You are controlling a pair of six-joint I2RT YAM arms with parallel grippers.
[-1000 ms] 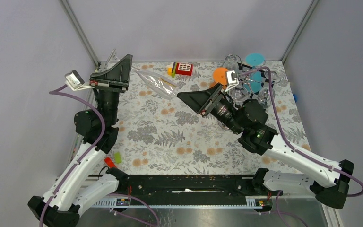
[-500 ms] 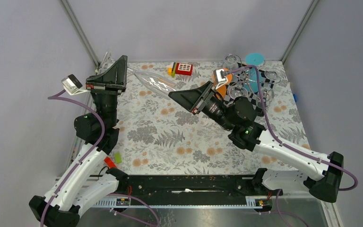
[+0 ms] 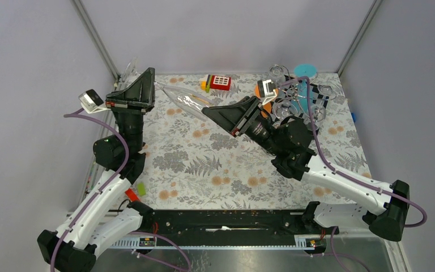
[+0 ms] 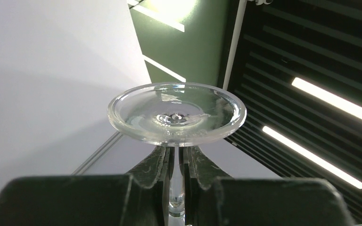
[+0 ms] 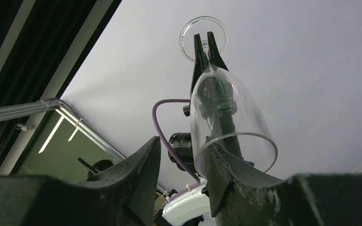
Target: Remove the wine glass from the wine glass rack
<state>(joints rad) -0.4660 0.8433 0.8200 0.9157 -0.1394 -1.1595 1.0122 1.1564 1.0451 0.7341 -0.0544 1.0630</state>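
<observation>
A clear wine glass [image 3: 184,100] lies sideways in the air over the back left of the table. My left gripper [image 3: 147,80] is shut on its stem, just below the round foot [image 4: 176,113]. The bowl [image 5: 226,113] opens toward my right gripper [image 3: 207,111]. That gripper is open, and its right finger [image 5: 226,174] overlaps the bowl's rim; I cannot tell if it touches. The chrome wire wine glass rack [image 3: 301,101] stands at the back right behind the right wrist, with other glasses [image 3: 277,72] around it.
A black-and-white checkered board [image 3: 319,92] lies under the rack, with a teal disc [image 3: 305,70] and an orange disc [image 3: 260,90] next to it. A red-and-white block [image 3: 220,82] sits at the back middle. Small green [image 3: 141,188] and red [image 3: 131,194] pieces lie front left.
My right gripper has moved left and back, up to the bowl of the held glass. The left gripper has shifted slightly with the glass still in it.
</observation>
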